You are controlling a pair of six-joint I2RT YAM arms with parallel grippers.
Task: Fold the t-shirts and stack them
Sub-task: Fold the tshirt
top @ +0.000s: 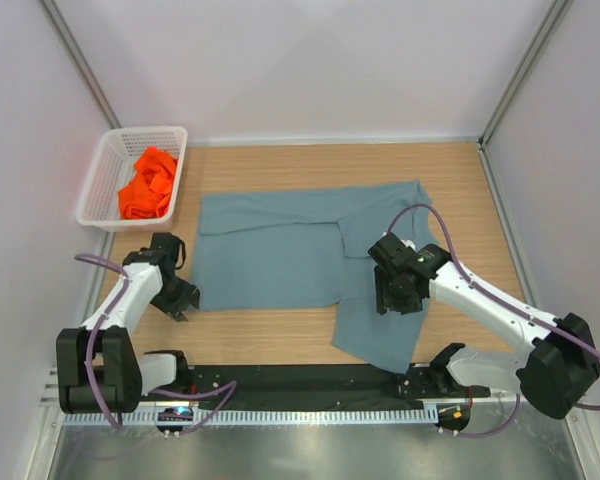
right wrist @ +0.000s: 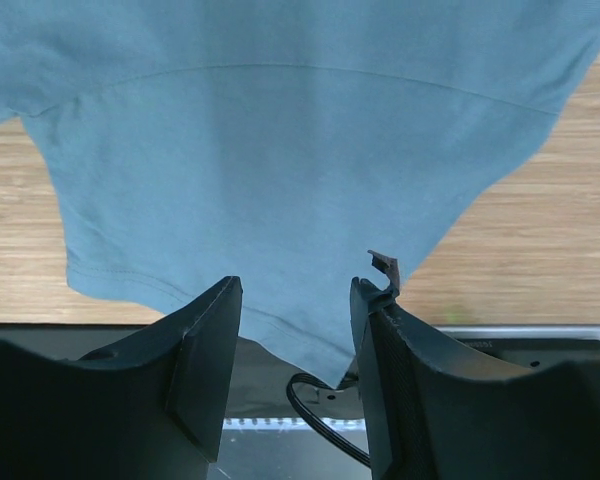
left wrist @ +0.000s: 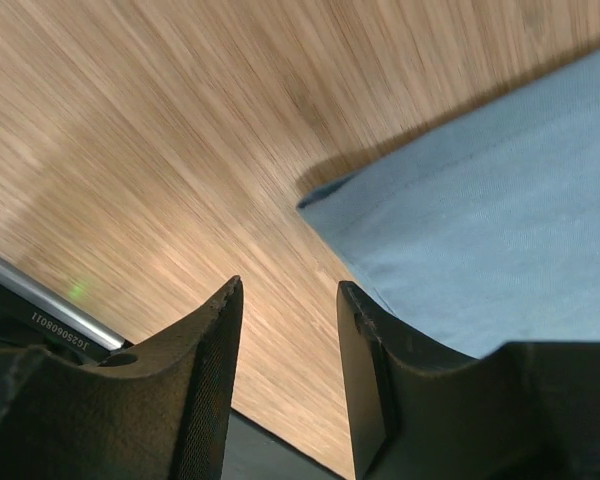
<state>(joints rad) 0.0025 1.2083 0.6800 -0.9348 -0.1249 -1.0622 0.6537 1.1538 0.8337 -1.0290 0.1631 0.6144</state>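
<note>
The left end effector (left wrist: 290, 290) fills the bottom of its wrist view, its two dark fingers (left wrist: 205, 380) spread apart with only bare wood showing in the gap. Nothing is pinched. A corner of the grey shirt (top: 270, 250) lies just ahead of the gap and to its right, and the cloth runs on past the right-hand finger. Whether that finger touches the hem cannot be told. From above, this end effector sits low at the shirt's near left corner, just beside the edge.

The right end effector (right wrist: 295, 290) is also spread and grips nothing. In its wrist view the grey cloth covers most of the frame, and one pointed corner comes down toward the gap between the fingers, its tip over the black rail (top: 300, 380). From above, it stands over the right part of the shirt, where a flap reaches toward the near edge. It hangs above the cloth.

The grey shirt lies flat across the middle of the counter (top: 270, 335), wide from left to right, with that flap reaching toward the rail on the right side.

The orange shirt (top: 148, 185) lies crumpled in the basket (top: 98, 185) at the far left corner, well apart from both end effectors.
</note>
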